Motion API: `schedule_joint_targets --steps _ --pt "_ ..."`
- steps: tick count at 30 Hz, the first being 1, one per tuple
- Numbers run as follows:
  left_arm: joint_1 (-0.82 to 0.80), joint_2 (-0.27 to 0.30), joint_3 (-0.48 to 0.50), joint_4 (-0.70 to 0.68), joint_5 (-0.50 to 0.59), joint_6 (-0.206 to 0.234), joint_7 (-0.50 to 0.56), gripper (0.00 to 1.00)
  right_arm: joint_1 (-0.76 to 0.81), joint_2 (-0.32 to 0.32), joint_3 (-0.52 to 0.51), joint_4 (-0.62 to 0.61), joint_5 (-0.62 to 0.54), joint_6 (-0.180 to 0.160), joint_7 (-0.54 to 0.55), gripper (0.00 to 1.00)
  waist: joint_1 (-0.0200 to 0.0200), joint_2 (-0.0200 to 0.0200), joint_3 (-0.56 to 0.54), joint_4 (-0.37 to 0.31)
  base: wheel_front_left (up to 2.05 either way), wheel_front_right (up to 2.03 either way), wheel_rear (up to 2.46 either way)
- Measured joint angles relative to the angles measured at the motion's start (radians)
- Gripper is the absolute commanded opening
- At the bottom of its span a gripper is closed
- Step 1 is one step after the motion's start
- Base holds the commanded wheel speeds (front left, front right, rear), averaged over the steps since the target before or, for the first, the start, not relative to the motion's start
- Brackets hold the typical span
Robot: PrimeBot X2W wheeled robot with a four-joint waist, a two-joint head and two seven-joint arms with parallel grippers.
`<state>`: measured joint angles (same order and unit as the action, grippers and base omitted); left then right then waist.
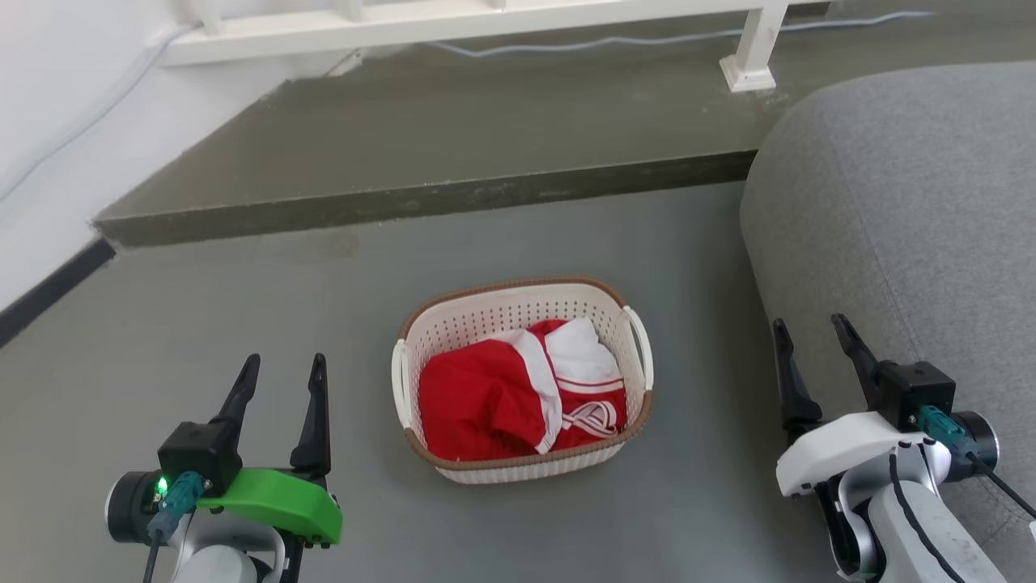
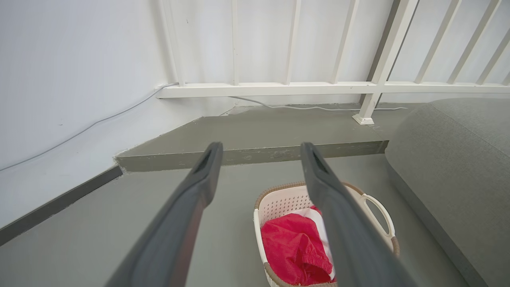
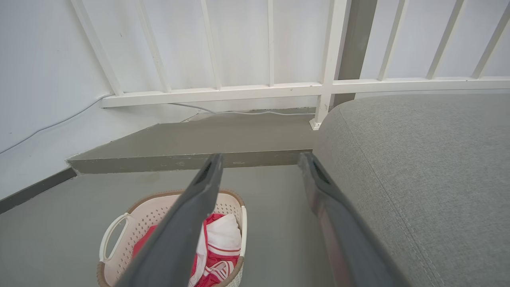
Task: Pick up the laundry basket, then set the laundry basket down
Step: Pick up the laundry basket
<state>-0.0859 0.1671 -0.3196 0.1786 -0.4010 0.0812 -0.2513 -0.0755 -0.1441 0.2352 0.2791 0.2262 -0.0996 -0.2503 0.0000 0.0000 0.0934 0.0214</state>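
Note:
The laundry basket (image 1: 486, 320) stands on the grey floor in the middle of the head view. It is cream-white and perforated, with a brown rim, a white loop handle on each side, and red-and-white clothes (image 1: 518, 393) inside. My left gripper (image 1: 283, 364) hovers open at the lower left, well apart from the basket. My right gripper (image 1: 809, 328) stands open at the lower right, beside the sofa. The basket (image 2: 279, 203) lies below and behind the right finger in the left wrist view. In the right wrist view the basket (image 3: 139, 215) sits at the lower left, partly behind my left finger.
A grey sofa (image 1: 898, 202) fills the right side, close to my right arm. A raised concrete step (image 1: 421, 198) runs across behind the basket, with a white railing (image 1: 486, 24) and a cable beyond it. A white wall with a dark skirting (image 1: 48, 291) borders the left.

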Motion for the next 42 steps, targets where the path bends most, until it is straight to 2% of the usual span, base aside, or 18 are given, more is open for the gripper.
schedule_joint_targets --steps 18,42 --pt "-0.039 -0.011 0.002 -0.029 -0.010 0.000 0.001 1.00 -0.062 0.018 0.011 0.004 -0.004 0.000 0.000 1.00 0.0000 0.0000 0.156 -0.001 0.00 0.00 0.00" --pt "-0.198 -0.016 0.000 -0.040 -0.011 -0.029 0.012 1.00 -0.243 0.044 0.034 0.023 -0.036 -0.001 0.000 1.00 0.0000 0.0000 0.452 -0.012 0.00 0.00 0.00"
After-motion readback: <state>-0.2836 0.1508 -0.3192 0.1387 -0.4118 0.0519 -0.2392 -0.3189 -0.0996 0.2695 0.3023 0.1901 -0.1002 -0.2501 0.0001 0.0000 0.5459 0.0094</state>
